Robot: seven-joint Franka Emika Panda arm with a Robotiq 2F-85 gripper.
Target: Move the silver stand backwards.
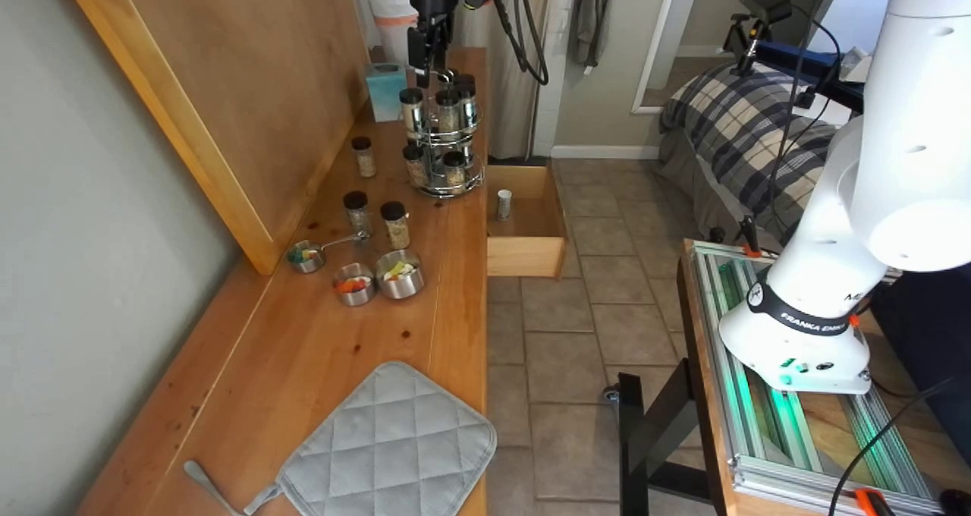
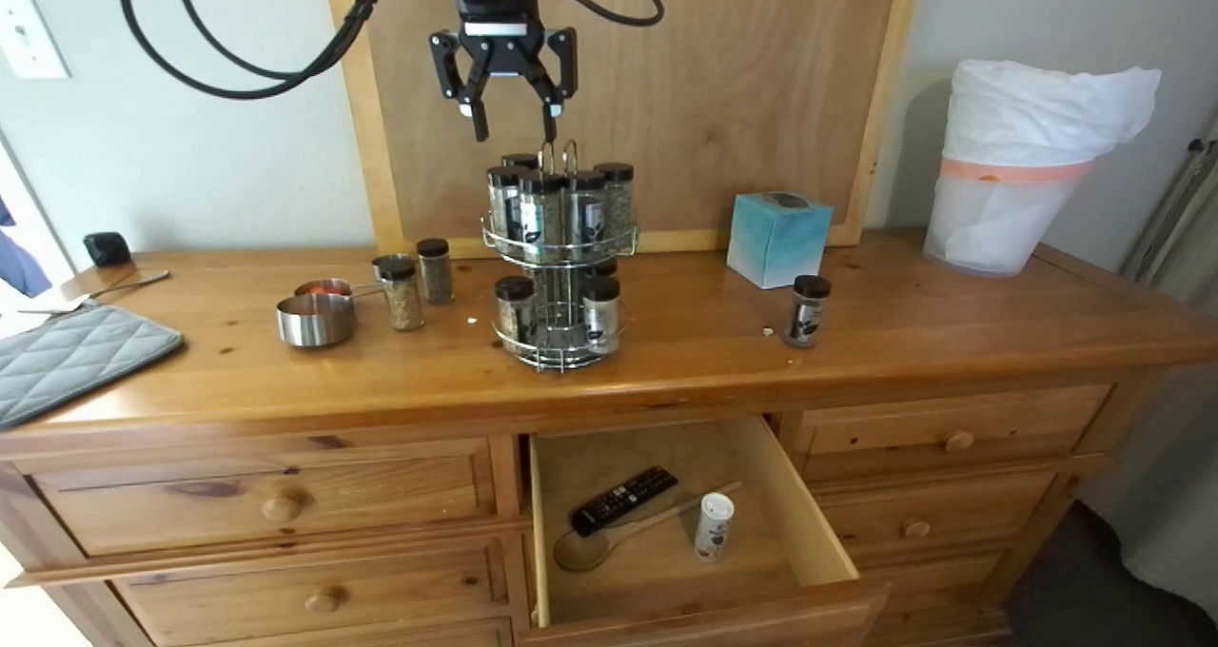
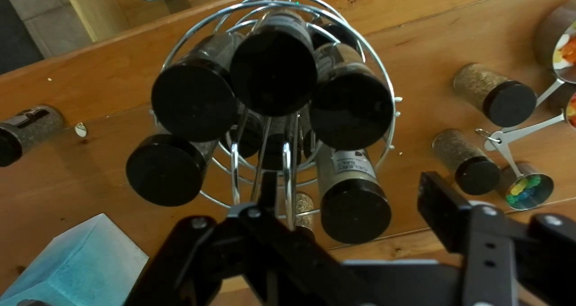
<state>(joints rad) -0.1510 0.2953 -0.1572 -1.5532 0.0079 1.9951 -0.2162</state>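
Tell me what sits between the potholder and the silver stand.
Three measuring cups and two black-lidded spice jars sit between the potholder and the silver stand, seen in an exterior view.

Silver stand [image 2: 561, 261] partly behind its jars [image 2: 540, 217]

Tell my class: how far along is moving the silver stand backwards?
Only the approach is done, apparently: the gripper hangs open at the top of the silver stand, near its handle. In hand: the grasp; the jaws are apart, gripping nothing, and contact with the handle can't be told. Left, probably: closing on the handle, shifting the stand from near the front edge of the dresser towards the wooden panel, then letting go.
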